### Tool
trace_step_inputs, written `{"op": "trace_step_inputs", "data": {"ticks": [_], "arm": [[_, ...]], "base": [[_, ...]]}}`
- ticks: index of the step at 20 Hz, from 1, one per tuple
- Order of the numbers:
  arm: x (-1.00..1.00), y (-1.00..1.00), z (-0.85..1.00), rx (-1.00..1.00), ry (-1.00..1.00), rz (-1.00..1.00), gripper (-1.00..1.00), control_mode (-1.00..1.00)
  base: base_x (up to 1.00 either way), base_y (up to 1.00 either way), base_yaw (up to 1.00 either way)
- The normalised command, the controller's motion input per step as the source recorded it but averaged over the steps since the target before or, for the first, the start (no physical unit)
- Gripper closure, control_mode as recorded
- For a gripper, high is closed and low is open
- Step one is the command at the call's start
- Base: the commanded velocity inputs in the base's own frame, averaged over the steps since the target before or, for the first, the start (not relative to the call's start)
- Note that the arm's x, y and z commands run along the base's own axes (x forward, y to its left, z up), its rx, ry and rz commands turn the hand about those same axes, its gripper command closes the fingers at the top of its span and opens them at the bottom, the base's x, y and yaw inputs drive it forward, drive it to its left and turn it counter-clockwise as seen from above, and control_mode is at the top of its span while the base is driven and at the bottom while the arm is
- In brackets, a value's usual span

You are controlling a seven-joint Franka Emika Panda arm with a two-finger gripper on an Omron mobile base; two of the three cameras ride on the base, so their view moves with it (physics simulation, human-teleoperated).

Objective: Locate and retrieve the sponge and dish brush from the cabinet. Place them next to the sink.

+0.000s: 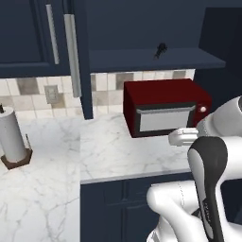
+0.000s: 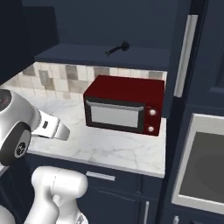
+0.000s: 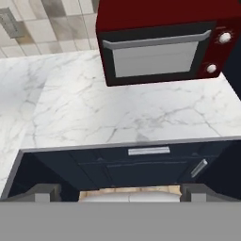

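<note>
The dish brush (image 1: 160, 49) (image 2: 117, 49), small and black, lies on the bottom shelf of the open navy cabinet (image 1: 156, 60) (image 2: 100, 57), above a red countertop oven. My gripper (image 3: 120, 193) is open, its two dark fingertips (image 3: 47, 193) spread wide with nothing between them. It hovers above the height of the marble counter, short of its front edge, well below and in front of the brush. My white hand (image 1: 183, 137) (image 2: 52, 127) sits near the counter's front. The sponge and the sink are out of view.
A red countertop oven (image 1: 165, 106) (image 2: 124, 107) (image 3: 164, 42) stands on the marble counter (image 1: 118, 151) under the cabinet. The cabinet door (image 1: 78, 56) swings out to the left. A paper towel roll (image 1: 12, 134) stands far left. Navy drawers (image 3: 148, 162) run below.
</note>
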Motion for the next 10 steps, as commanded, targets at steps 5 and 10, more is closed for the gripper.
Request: {"op": "trace_step_inputs", "data": {"ticks": [5,10], "arm": [[0.0,0.0,0.0,0.0,0.0,0.0,-1.0,1.0],[0.0,0.0,0.0,0.0,0.0,0.0,-1.0,1.0]], "base": [[0.65,0.0,0.02],[0.32,0.0,0.0]]}}
